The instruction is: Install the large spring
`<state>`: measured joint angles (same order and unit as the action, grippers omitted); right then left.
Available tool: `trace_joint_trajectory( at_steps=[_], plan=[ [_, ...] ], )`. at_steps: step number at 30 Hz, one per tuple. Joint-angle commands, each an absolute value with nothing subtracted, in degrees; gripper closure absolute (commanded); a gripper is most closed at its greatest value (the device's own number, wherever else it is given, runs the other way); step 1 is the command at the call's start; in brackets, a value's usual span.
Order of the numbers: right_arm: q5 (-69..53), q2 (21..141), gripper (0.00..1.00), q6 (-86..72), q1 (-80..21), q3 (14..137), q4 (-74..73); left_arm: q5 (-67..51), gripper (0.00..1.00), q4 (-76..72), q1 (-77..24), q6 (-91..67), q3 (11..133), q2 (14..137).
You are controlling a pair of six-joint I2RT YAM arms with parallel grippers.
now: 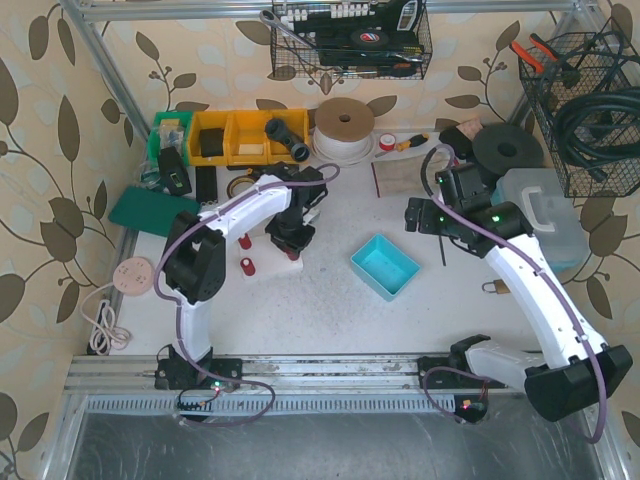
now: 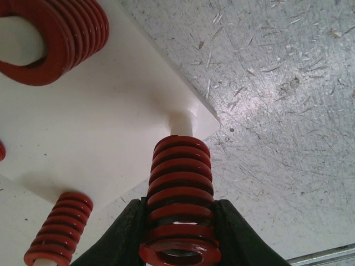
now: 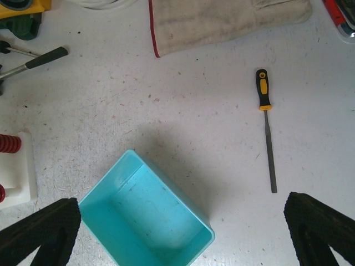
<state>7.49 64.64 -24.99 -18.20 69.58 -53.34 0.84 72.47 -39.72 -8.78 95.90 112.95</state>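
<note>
Gripping the large red spring [image 2: 178,183] by its near coils, the left hand [image 2: 180,235] holds it with its far end on a white peg [image 2: 181,123] at the corner of the white block [image 2: 100,127] on the scratched tabletop [image 2: 277,100]. The right hand [image 3: 180,230], spread wide and holding nothing, hovers above the teal bin [image 3: 150,216], with a yellow-handled file [image 3: 268,133] lying nearby.

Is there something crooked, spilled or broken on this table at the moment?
Nothing stands out. The red spring in the left hand lines up with its white peg, the blue bin stands upright and empty, and nothing is spilled.
</note>
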Motion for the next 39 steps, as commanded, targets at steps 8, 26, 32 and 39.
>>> trace_joint_trajectory(
  at_steps=[8,26,32,39],
  plan=[
    [14.1,63.8,0.02,-18.8,-17.3,61.4,-43.9,3.0,0.25,66.7,-38.8,-9.0,96.1,107.4],
    [14.7,63.4,0.00,0.2,1.1,29.2,8.6,35.1,0.17,4.7,-22.8,7.3,47.0,71.8],
    [11.7,65.6,0.00,4.8,2.3,20.5,23.0,31.1,0.17,-14.5,-13.7,3.4,27.3,60.4],
    [9.9,72.8,0.00,4.8,4.5,21.5,31.7,21.0,0.17,-29.5,-5.9,3.1,16.1,63.2]
  ],
)
